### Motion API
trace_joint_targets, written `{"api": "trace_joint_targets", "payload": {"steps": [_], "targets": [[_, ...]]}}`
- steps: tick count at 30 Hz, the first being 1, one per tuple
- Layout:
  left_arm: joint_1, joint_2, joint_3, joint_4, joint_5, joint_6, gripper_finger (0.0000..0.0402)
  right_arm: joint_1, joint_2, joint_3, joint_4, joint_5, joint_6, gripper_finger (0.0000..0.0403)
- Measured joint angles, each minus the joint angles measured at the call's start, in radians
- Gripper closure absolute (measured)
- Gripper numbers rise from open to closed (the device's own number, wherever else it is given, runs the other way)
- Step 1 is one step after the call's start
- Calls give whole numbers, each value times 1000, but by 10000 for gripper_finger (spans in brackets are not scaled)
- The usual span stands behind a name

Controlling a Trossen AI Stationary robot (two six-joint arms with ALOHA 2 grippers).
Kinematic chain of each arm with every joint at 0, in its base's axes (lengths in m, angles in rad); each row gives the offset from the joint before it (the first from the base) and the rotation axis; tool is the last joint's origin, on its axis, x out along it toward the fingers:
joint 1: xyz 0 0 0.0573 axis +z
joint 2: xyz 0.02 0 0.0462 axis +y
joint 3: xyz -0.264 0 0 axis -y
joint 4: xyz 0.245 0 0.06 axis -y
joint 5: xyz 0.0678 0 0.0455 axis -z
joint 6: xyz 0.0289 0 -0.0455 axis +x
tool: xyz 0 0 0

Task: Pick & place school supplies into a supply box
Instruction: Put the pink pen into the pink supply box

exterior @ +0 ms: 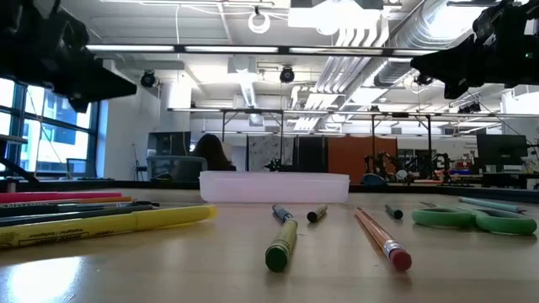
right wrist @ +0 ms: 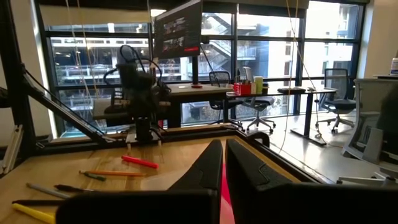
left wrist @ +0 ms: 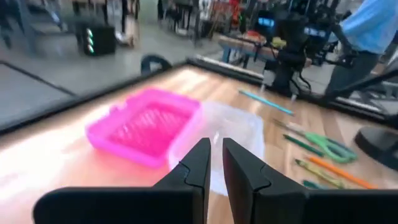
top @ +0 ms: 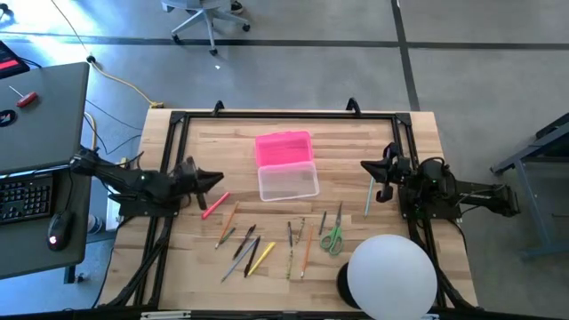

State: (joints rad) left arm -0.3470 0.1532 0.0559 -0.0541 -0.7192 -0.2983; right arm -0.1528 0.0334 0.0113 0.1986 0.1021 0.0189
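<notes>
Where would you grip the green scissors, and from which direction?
Take the scissors from straight above, probably at the narrow blade section just ahead of the handles. They lie flat on the table, so a side approach finds no edge. The handle loops are wide, the blades slim enough for nearly shut fingers. The right gripper is the nearer one; a green pencil close beside them leaves little room.

The clear box lies open in the middle of the table; its pink lid lies flat, touching its far side; the pens and pencils are spread loose on the near side of the box; the green scissors lie among them; one pale green pen lies apart, beside the box.
</notes>
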Motion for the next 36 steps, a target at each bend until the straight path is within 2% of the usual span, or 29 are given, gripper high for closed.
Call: {"api": "trace_joint_targets", "payload": {"steps": [3, 9, 14, 22, 29, 36], "targets": [[0, 77, -1, 3, 20, -30, 328, 0, 0, 0, -1, -2, 0, 403], [0, 231, -2, 113, -36, -151, 328, 0, 0, 0, 1, -3, 0, 403], [0, 320, -2, 242, -73, -91, 328, 0, 0, 0, 1, 2, 0, 403], [0, 334, -2, 439, -102, 93, 328, 0, 0, 0, 9, 78, 0, 403], [0, 335, -2, 459, -128, -15, 328, 0, 0, 0, 9, -35, 41, 403], [0, 335, -2, 364, -151, -46, 322, 0, 0, 0, 8, -98, 90, 403]]}}
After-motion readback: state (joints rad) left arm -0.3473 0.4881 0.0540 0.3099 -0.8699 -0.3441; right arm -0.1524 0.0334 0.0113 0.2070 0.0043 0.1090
